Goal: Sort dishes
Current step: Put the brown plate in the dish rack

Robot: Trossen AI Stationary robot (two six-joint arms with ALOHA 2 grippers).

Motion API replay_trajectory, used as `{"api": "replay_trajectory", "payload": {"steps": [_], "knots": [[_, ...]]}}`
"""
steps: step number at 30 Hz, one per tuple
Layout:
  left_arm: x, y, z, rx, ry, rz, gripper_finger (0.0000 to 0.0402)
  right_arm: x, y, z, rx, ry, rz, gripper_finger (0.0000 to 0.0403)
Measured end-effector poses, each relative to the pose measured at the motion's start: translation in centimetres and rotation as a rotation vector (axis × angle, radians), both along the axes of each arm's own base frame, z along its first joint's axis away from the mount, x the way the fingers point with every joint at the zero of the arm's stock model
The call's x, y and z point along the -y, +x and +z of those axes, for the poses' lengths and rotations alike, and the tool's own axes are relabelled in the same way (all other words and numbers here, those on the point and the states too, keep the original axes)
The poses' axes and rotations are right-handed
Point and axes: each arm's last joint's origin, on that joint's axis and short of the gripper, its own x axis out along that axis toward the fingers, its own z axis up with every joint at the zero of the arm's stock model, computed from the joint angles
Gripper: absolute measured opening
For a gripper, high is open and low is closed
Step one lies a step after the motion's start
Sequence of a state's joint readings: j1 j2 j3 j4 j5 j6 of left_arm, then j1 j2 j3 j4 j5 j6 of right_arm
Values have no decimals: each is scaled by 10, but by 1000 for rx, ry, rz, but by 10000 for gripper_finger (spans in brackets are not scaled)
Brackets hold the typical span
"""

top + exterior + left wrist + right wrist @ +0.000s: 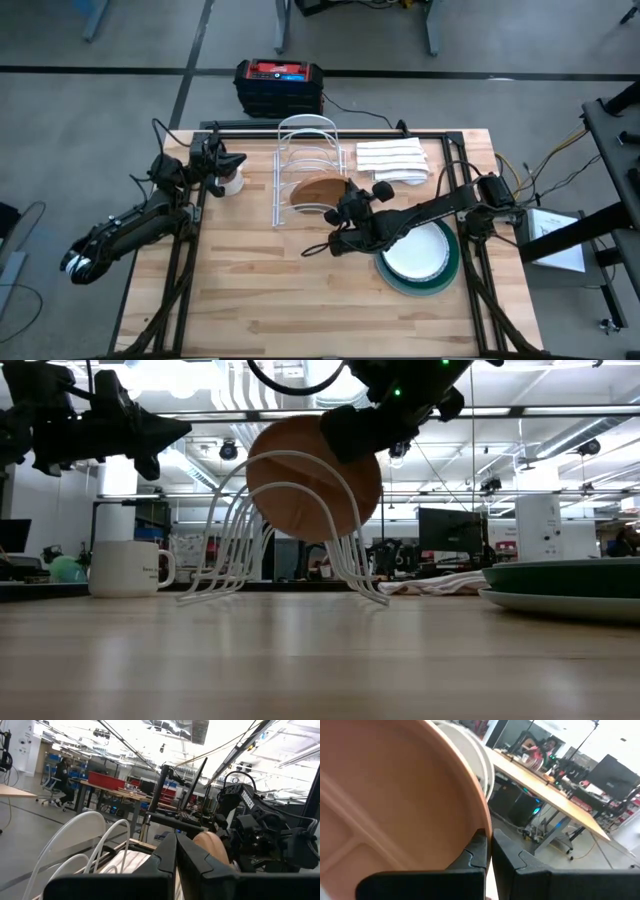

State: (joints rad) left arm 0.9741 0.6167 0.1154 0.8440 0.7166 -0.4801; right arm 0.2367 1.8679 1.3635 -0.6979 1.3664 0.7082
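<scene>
High view shows the right gripper (pixel 345 212) pinching the brown plate (pixel 318 190) by its rim over the wire rack (pixel 305 160), racking underway; next, lower it into a slot; left gripper (pixel 228 163) idle, closed.

White rack (pixel 308 170); mug (pixel 231 181); cloths (pixel 392 160); toolbox (pixel 279 87)
</scene>
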Motion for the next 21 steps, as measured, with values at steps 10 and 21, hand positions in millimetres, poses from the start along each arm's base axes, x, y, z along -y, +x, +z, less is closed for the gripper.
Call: {"api": "replay_trajectory", "payload": {"steps": [10, 21], "knots": [[0, 0, 0, 0, 0, 0, 0, 11, -3, -15, -53, 111, 8, 0], [0, 0, 0, 0, 0, 0, 0, 12, -3, -18, -70, 171, 25, 16]]}}
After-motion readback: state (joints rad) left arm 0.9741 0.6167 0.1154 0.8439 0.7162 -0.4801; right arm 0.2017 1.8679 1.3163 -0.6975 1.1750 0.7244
